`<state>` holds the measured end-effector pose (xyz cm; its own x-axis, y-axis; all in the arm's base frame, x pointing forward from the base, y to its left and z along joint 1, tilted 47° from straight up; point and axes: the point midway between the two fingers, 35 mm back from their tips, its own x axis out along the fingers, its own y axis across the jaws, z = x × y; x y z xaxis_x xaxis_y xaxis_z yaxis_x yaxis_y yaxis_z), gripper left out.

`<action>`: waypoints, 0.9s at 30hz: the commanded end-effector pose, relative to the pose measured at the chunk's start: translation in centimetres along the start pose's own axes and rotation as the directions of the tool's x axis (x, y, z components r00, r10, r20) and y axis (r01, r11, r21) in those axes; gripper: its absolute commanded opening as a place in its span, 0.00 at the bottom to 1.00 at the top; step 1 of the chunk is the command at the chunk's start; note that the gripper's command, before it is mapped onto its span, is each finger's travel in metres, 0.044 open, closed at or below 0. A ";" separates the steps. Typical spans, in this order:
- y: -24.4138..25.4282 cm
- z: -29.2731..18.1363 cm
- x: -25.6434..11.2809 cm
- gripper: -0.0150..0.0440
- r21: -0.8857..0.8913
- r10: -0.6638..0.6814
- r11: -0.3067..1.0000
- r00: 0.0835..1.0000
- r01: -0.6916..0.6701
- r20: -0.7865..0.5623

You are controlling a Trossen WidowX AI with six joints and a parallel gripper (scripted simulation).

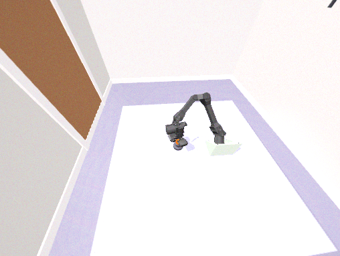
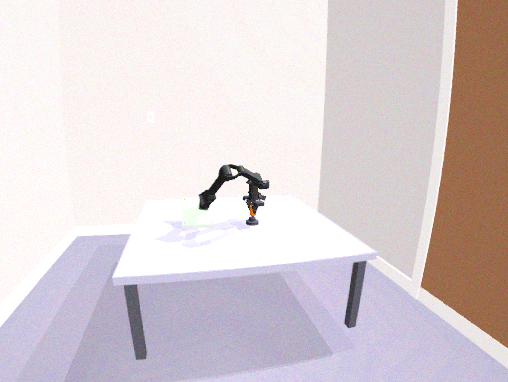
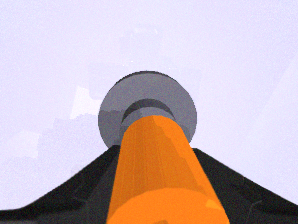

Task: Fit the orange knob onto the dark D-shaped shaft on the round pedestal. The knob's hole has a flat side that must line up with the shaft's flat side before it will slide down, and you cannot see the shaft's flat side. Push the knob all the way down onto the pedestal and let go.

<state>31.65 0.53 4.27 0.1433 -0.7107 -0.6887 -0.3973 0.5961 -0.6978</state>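
The orange knob is upright between the two fingers of my gripper, which is shut on it. The dark round pedestal stands on the table directly below the knob. In the wrist view the knob's lower end overlaps the near part of the pedestal's raised middle. The dark shaft does not show; the knob hides it. I cannot tell how far the knob is down on the shaft, or how its flat side is turned.
The white table carries the pedestal and my arm's base. A pale green, box-like piece stands at the arm's base, to one side of the pedestal. Faint shadows of the arm fall on the table.
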 end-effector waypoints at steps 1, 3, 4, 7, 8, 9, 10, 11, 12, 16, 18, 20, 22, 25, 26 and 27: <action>0.0 0.0 -0.1 0.25 -0.004 -0.002 1.000 1.000 0.002 0.001; 0.1 -0.1 -0.3 0.25 -0.004 -0.002 1.000 1.000 0.002 0.001; 0.1 -0.1 -0.4 0.25 -0.004 -0.002 1.000 1.000 0.002 0.001; 0.2 -0.3 -0.4 0.25 -0.013 -0.002 1.000 1.000 0.002 0.001; 0.2 -0.3 -0.4 0.25 -0.030 -0.002 1.000 1.000 0.002 0.001; 0.2 -0.3 -0.4 0.25 -0.058 -0.002 0.998 1.000 0.002 0.001; 0.2 -0.4 -0.4 0.25 -0.090 -0.002 0.996 1.000 0.002 0.001; 0.3 -0.4 -0.4 0.25 -0.128 -0.002 0.992 1.000 0.002 0.001; 0.3 -0.5 -0.4 0.25 -0.171 -0.002 0.985 1.000 0.002 0.001; 0.4 -0.5 -0.2 0.25 -0.212 -0.002 0.977 1.000 0.002 0.001; 0.4 -0.4 -0.2 0.25 -0.212 -0.002 0.977 1.000 0.002 0.001; 0.4 -0.4 -0.2 0.25 -0.212 -0.002 0.977 1.000 0.002 0.001; 0.3 -0.4 -0.2 0.25 -0.212 -0.002 0.977 1.000 0.002 0.001; 0.3 -0.3 -0.2 0.25 -0.212 -0.002 0.977 1.000 0.002 0.001; 0.2 -0.3 -0.2 0.25 -0.212 -0.002 0.977 1.000 0.002 0.001; 0.2 -0.2 -0.2 0.25 -0.212 -0.002 0.977 1.000 0.002 0.001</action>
<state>31.12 0.63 4.22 0.1417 -0.7133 -0.6864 -0.5780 0.5034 -0.6423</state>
